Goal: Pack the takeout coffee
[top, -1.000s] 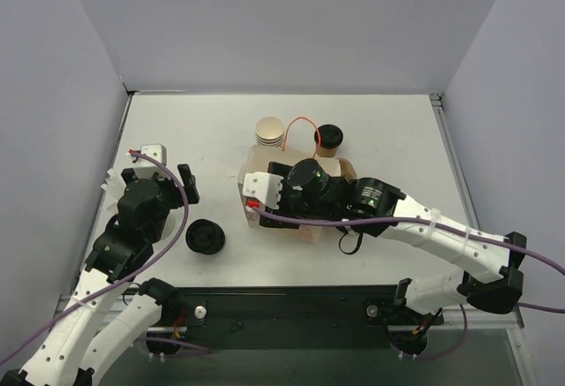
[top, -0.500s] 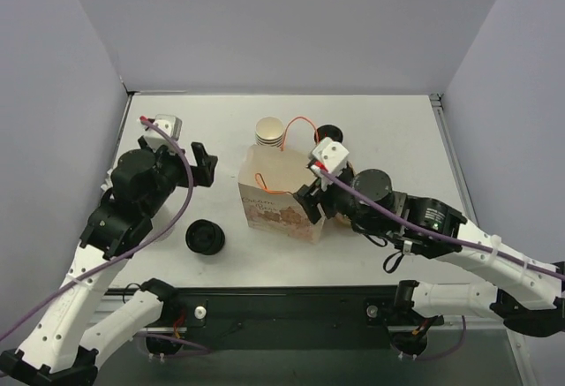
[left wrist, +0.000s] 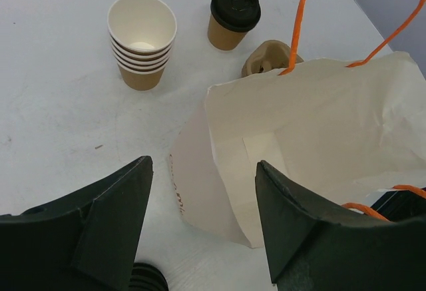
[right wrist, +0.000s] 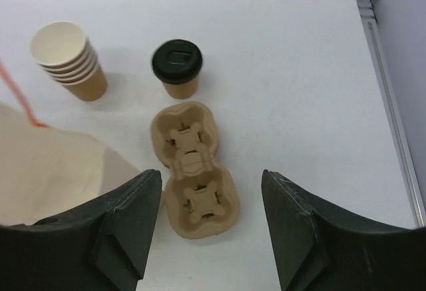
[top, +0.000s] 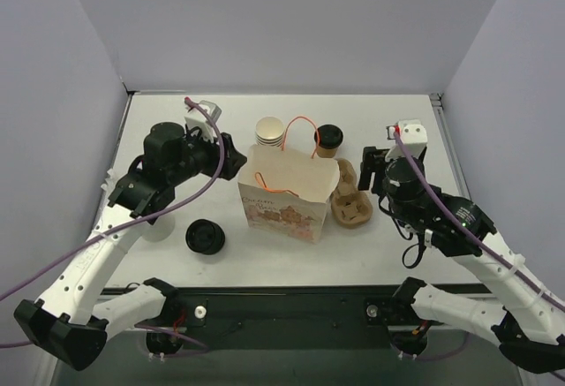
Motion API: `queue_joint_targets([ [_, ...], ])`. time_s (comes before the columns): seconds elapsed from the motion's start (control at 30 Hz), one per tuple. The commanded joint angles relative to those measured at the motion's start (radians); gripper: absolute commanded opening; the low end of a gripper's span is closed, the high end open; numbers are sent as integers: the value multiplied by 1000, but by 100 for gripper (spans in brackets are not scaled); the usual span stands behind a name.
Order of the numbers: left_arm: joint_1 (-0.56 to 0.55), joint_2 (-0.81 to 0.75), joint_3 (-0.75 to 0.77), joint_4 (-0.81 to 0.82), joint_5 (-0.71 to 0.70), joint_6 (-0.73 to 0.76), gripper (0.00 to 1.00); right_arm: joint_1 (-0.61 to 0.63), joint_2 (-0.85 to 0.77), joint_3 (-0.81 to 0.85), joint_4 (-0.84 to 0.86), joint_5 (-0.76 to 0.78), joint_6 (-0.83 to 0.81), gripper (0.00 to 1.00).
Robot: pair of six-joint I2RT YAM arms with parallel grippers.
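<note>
The takeout coffee (top: 328,139), a tan cup with a black lid, stands upright behind the white paper bag (top: 287,187). It also shows in the left wrist view (left wrist: 233,16) and the right wrist view (right wrist: 177,68). My left gripper (top: 229,157) is open and empty at the bag's left edge, its jaws (left wrist: 203,164) above the bag's left wall (left wrist: 319,138). My right gripper (top: 372,168) is open and empty, hovering (right wrist: 212,174) over the brown pulp cup carrier (right wrist: 193,164), which lies right of the bag (top: 350,199).
A stack of nested tan cups (top: 272,132) stands left of the coffee, behind the bag. A stack of black lids (top: 205,237) sits front left of the bag. The bag's back orange handle sticks up. Grey walls enclose the table.
My right arm has pulled back from over the bag to the right, uncovering the cup carrier. My left arm has swung forward and right, up to the bag's left edge.
</note>
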Motion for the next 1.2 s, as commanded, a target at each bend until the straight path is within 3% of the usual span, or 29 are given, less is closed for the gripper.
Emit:
queue_joint_targets([
  [0.0,-13,13,-5,70,64,10,72,-215,14,-41,-63,-130,84,62],
  [0.33,-32,54,-36,69,30,48,54,-290,57,-92,-63,-214,130,61],
  [0.43,-38,56,-40,70,19,54,36,-295,62,-95,-61,-215,139,61],
  [0.47,-38,54,-40,65,19,56,19,-295,68,-96,-61,-215,140,61],
  [0.57,-39,38,-37,36,13,57,5,-309,91,-102,-58,-217,150,61],
  [0.63,-39,9,-42,28,-4,56,1,-318,120,-108,-48,-235,148,61],
  [0.97,-39,-54,-65,-12,-19,56,0,-432,277,-160,83,-434,55,62],
  [1.07,-38,-59,-80,-16,-30,53,8,-478,343,-176,134,-526,29,62],
  [1.17,-38,-67,-91,-18,-48,47,27,-505,438,-158,158,-586,-16,59],
])
